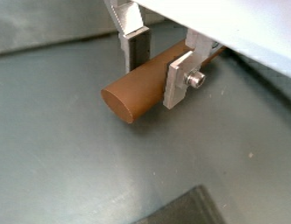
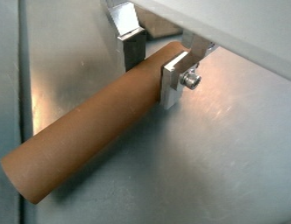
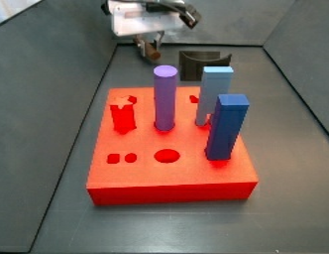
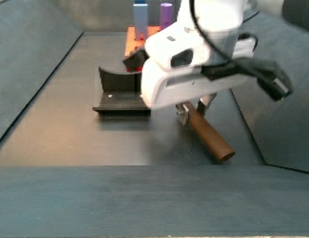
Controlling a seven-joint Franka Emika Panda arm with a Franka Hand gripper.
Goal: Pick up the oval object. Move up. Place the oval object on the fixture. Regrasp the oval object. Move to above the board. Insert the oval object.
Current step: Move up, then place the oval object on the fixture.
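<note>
The oval object [image 1: 131, 96] is a brown rod lying low over the grey floor, seen in both wrist views [image 2: 78, 149] and in a side view [image 4: 209, 139]. My gripper [image 1: 158, 83] straddles it near one end, jaws closed against its sides [image 2: 152, 83]. In a side view the gripper [image 4: 192, 112] hangs just beside the fixture [image 4: 117, 93], a dark notched block. From the opposite side the gripper [image 3: 148, 45] sits behind the red board [image 3: 167, 174], with the fixture [image 3: 200, 62] next to it. The rod's far end is hidden by the fingers.
A purple peg [image 3: 164, 94], two blue pegs [image 3: 228, 124] [image 3: 215, 89] and a red star piece [image 3: 122, 114] stand upright in the board. Sloped grey walls [image 3: 49, 149] enclose the floor on both sides.
</note>
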